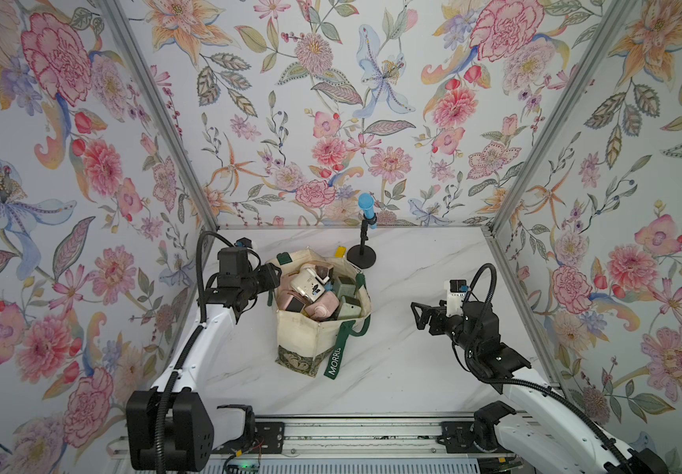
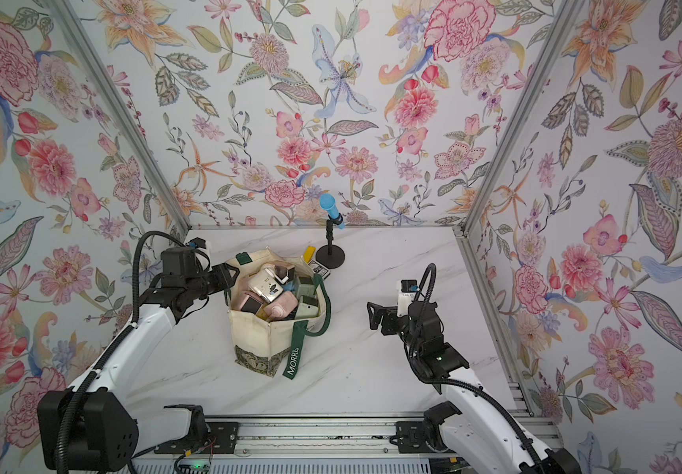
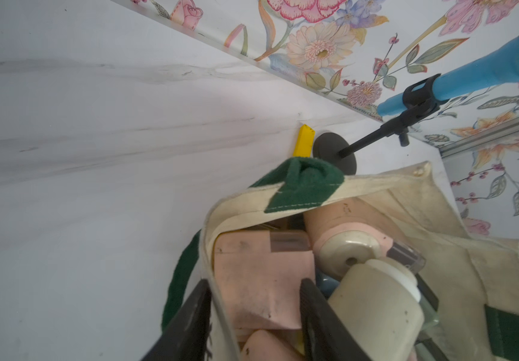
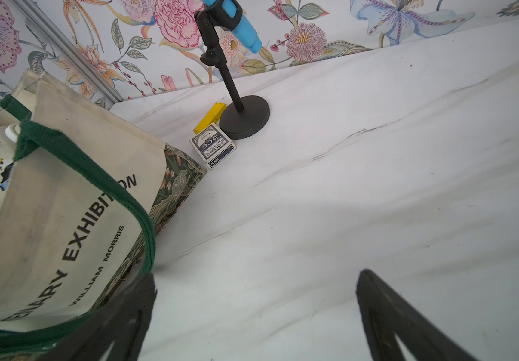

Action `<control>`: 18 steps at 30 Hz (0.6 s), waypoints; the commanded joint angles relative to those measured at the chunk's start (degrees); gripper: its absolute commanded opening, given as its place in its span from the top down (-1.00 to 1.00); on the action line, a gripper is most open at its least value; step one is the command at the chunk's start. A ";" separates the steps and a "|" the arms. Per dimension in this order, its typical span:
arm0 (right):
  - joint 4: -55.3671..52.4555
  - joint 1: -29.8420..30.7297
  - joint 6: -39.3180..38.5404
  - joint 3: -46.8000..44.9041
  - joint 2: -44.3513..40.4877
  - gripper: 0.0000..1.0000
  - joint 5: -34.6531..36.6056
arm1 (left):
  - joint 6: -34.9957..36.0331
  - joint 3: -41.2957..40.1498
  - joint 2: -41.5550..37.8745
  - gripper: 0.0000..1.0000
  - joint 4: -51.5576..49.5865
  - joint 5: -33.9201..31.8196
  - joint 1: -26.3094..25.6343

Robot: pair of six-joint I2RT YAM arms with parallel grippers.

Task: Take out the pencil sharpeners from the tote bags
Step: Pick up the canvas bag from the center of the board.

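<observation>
Black fingers of the left gripper fill our nearest view. One finger sits outside the cream canvas tote bag and the other inside, with the soft rim and a scuffed pastel-pink boxy plastic sharpener between them. Jaws part-way apart; we cannot tell whether they pinch.

We note the tote upright on the white marble-look tabletop, mouth open, dark green woven handles drooping, a leafy green strip at its base. Inside, heaped to the rim, are the pencil sharpeners: hard smooth plastic in pink, cream and sage, some with dark drawers.

Right gripper hovers over the tabletop beside the tote, apart from it, jaws spread wide, empty.

Behind the tote: a flat yellow bar, a printed card box, a blue microphone on a black round-based stand.
</observation>
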 commanded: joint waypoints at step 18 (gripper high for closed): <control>0.31 12.92 -3.97 7.78 2.73 -0.97 -6.90 | 12.96 13.44 2.16 1.00 -10.89 2.93 -6.83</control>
